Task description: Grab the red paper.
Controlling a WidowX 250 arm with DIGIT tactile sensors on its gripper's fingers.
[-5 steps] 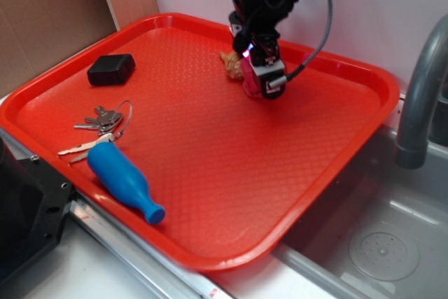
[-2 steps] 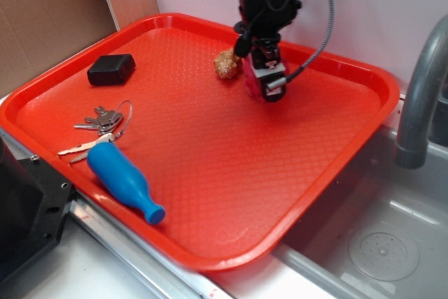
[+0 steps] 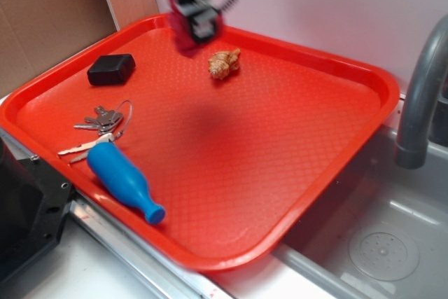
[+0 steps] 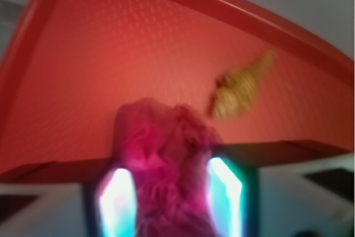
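Note:
My gripper [image 3: 187, 31] is lifted above the far left part of the orange-red tray [image 3: 231, 145], blurred by motion. It is shut on the red paper [image 4: 166, 165], a wrinkled crimson-pink ball held between the two glowing fingers [image 4: 116, 198] in the wrist view. In the exterior view the paper [image 3: 183, 36] shows as a dark red patch at the fingertips. The gripper [image 4: 169, 198] hangs clear of the tray floor.
A tan ridged shell-like lump [image 3: 224, 64] lies on the tray right of the gripper, also in the wrist view [image 4: 238, 90]. A black box [image 3: 110, 69], keys [image 3: 98, 127] and a blue bottle [image 3: 126, 183] lie at the left. A grey faucet [image 3: 420, 96] and sink [image 3: 381, 243] stand at the right.
The gripper has risen off the tray floor and swung left, carrying the red paper with it. The tan lump stays on the tray.

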